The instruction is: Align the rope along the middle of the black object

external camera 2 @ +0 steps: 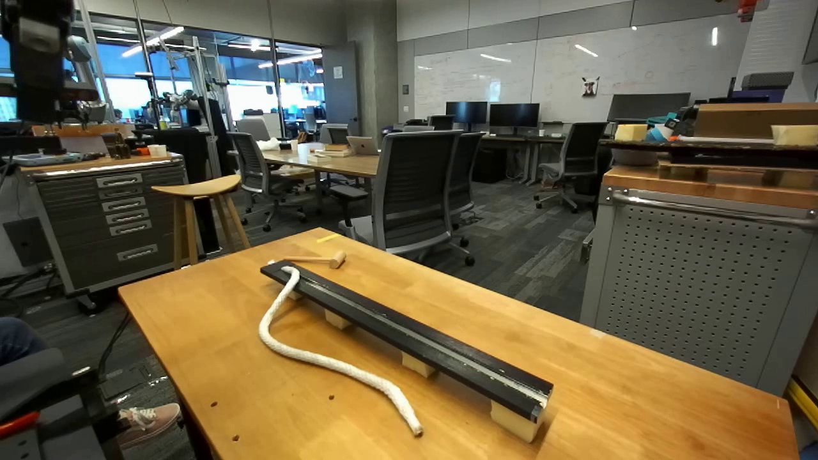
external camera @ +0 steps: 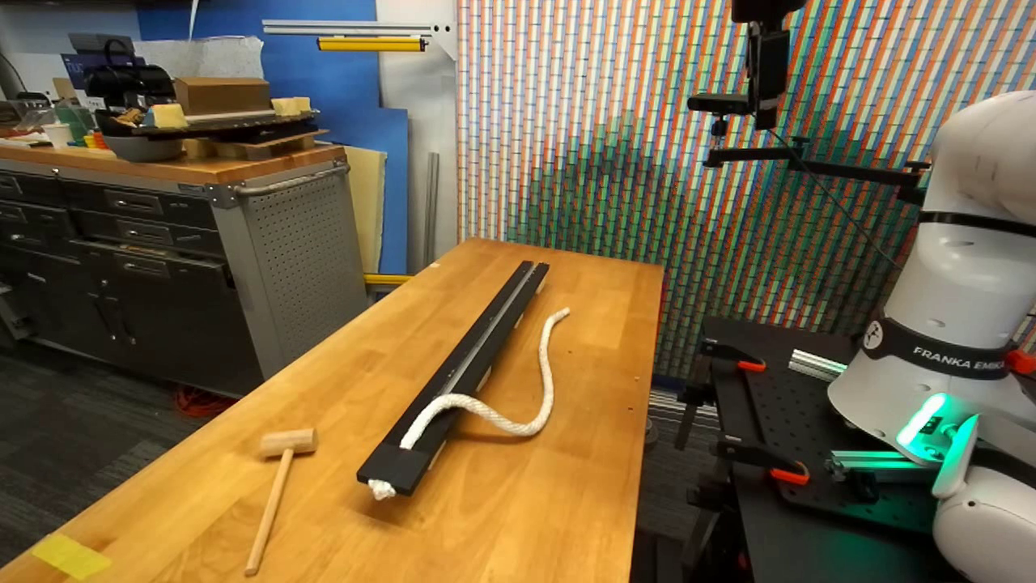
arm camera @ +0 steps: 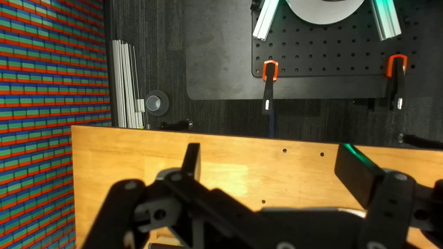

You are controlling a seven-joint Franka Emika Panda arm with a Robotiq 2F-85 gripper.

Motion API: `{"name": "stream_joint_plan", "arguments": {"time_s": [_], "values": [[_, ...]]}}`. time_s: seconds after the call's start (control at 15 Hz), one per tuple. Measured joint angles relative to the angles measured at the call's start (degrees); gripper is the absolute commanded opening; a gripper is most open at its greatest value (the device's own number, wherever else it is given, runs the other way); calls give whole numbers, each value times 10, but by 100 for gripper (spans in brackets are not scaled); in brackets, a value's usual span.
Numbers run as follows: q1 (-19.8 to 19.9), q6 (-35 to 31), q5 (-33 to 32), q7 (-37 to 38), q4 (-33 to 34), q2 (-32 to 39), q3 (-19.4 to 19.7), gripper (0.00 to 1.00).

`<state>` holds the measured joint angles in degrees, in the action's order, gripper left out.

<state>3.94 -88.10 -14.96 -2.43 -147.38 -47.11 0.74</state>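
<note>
So far only a short stretch of the rope point(external camera: 526, 430) is seated at one end of the black bar point(external camera: 453, 366), the rest is draped onto the table point(external camera: 599, 453), most of the lining-up looks yet to be done, and nothing is held by the gripper point(arm camera: 270, 155) (spread wide right now).

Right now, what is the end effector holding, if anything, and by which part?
Nothing is held: the end effector is open, and the rope lies free of it.

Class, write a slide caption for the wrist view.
Open pincer above the wooden tabletop, with two orange-tipped clamps on a perforated black plate beyond.
</note>
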Motion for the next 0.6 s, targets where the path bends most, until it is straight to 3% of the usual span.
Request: {"name": "stream_joint_plan", "arguments": {"time_s": [0.6], "values": [[37,-142,8,177,11,133,3,100]]}}
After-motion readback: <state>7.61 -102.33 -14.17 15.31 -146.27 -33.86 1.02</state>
